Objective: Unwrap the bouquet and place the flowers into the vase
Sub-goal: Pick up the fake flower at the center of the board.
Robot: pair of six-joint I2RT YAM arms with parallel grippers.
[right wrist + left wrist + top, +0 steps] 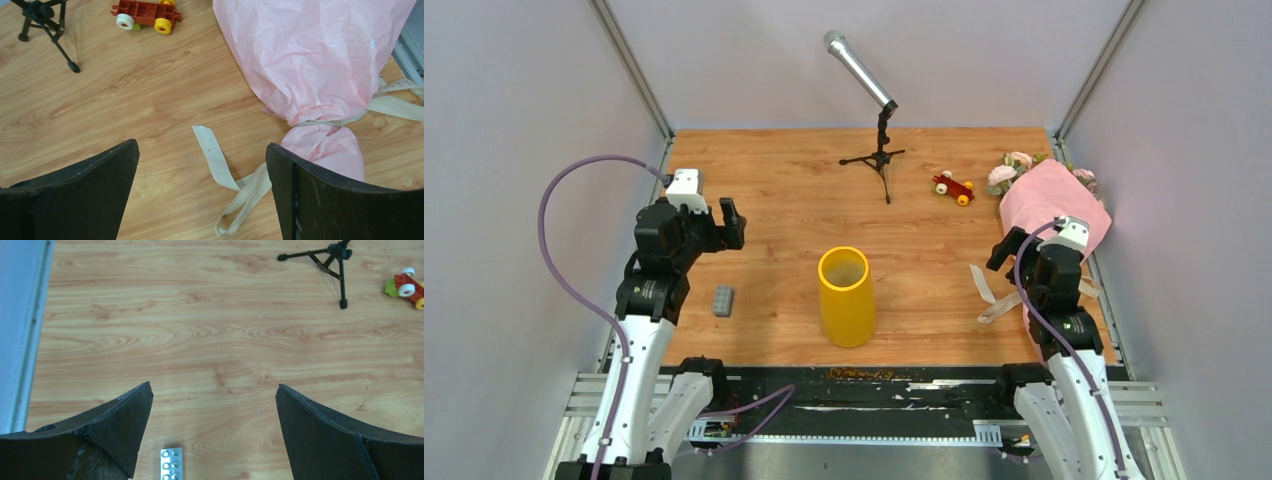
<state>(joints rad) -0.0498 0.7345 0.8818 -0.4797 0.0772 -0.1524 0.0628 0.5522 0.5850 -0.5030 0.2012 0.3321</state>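
**A:** Where is the bouquet [1052,198]?

**B:** Well to the right of the vase [845,312] and a little beyond it, lying flat on the surface [774,200] in its pink paper. The flowers [1007,173] show only at the end farthest from the vase.

**A:** And the ribbon [222,165]?

**B:** It's tied round the pinched neck of the paper, at the end nearer the vase. Its loose tails trail over the wood on the vase's side.

**A:** Have the fingers got hold of anything?

**B:** Nothing. The right fingers [320,192] are spread as wide as they go and hang above that tied neck, and the wrist view shows a ribbon tail between them. The left fingers [117,425] are just as wide and just as empty. They are out to the left of the vase, over bare wood near a small grey block [172,464].

**A:** Which step is this, then?

**B:** The first one, I'd judge. The paper is closed, the ribbon is tied, and the vase looks empty from above. The next move calls for the right fingers to drop low and close on a ribbon tail, then pull the knot loose. The ribbon is thin and lies flat, so they must catch it without grabbing the paper. The left arm would probably have to come across past the vase to steady the bundle.
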